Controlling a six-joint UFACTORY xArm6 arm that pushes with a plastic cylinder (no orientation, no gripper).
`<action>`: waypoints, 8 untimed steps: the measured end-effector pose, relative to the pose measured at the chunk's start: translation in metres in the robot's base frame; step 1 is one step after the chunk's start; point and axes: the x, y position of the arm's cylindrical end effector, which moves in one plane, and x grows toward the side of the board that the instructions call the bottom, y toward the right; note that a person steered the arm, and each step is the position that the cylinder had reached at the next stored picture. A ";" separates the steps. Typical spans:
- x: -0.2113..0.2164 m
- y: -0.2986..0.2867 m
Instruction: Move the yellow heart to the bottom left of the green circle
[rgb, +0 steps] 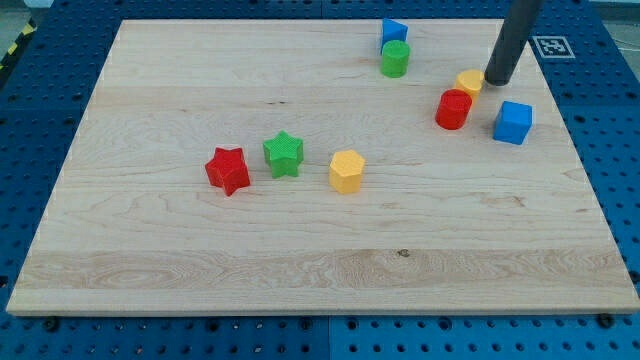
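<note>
A pale wooden board (200, 80) lies on a blue perforated bench (40, 120) and carries eight blocks. Toward the view's top right, a green circle (395, 59) touches a blue block (394, 31) above it, and further right a yellow heart (469, 82) sits just above a red cylinder (453, 109), with a blue cube (512, 122) near. Left of centre stand a red star (228, 170), a green star (283, 154) and a yellow hexagon (346, 171) in a loose row

We find the yellow heart (469, 82) at four o'clock of the green circle (395, 59). Our tip (497, 79) sits just beside the heart at three o'clock, and the red cylinder (453, 109) is near its seven.
</note>
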 end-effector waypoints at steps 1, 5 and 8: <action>0.006 -0.007; 0.015 -0.068; 0.077 -0.045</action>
